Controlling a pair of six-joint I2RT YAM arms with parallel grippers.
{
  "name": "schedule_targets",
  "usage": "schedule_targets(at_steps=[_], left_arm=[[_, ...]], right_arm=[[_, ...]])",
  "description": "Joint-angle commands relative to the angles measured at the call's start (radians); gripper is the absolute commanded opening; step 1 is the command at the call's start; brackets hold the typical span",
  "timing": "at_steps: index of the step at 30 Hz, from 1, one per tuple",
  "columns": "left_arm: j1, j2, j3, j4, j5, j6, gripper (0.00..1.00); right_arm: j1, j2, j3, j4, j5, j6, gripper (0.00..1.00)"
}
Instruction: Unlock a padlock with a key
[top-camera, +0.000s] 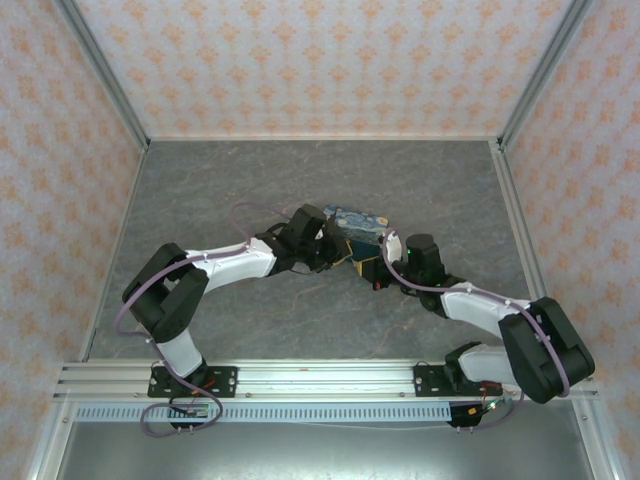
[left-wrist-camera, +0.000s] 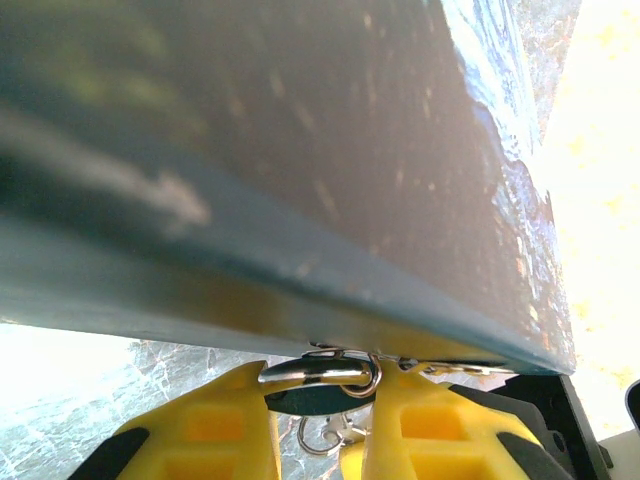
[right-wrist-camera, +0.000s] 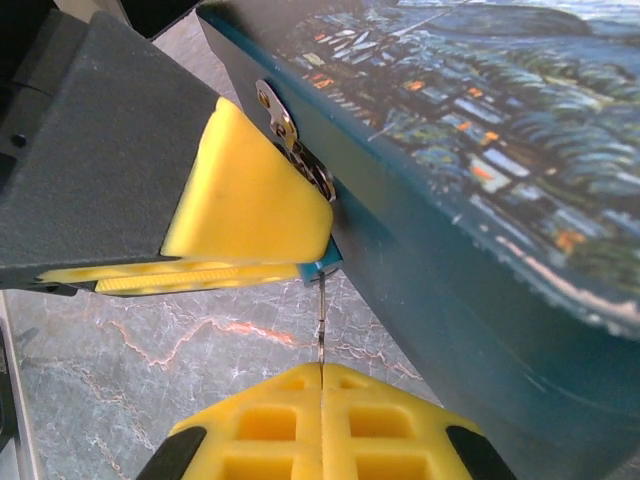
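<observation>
Yellow-padded fingers of the left gripper (left-wrist-camera: 322, 392) are pinching the tiny dark teal-blue padlock (right-wrist-camera: 322, 266), which is hanging by its thin metal shackle at the silver hasp (right-wrist-camera: 290, 135) on the rectangular blue box (right-wrist-camera: 480, 150) printed with a swirling night painting. The right gripper (right-wrist-camera: 322, 375), pressed together, is holding a thin metal key (right-wrist-camera: 321, 325) upright, its tip meeting the padlock above the grey marbled tabletop (right-wrist-camera: 150, 340).

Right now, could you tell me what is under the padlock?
The key reaches up to the padlock from the shut right gripper, its head hidden between those fingers; the left gripper covers most of the padlock.
</observation>
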Motion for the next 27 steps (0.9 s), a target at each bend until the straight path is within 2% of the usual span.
schedule_targets(at_steps=[1,12,21,27], left_arm=[[0.012,-0.044,0.036,0.008,0.011,0.001,0.06],[0.013,-0.046,0.041,0.01,0.035,-0.003,0.06],[0.013,-0.055,0.048,0.007,0.055,-0.009,0.06],[0.013,-0.066,0.046,0.011,0.054,-0.015,0.06]], right_arm=[[-0.007,0.013,0.034,0.052,-0.029,-0.019,0.0],[-0.007,0.024,0.04,0.118,-0.017,-0.024,0.0],[-0.007,0.038,0.069,0.062,0.017,-0.114,0.0],[-0.006,0.093,0.071,0.09,0.018,-0.111,0.0]])
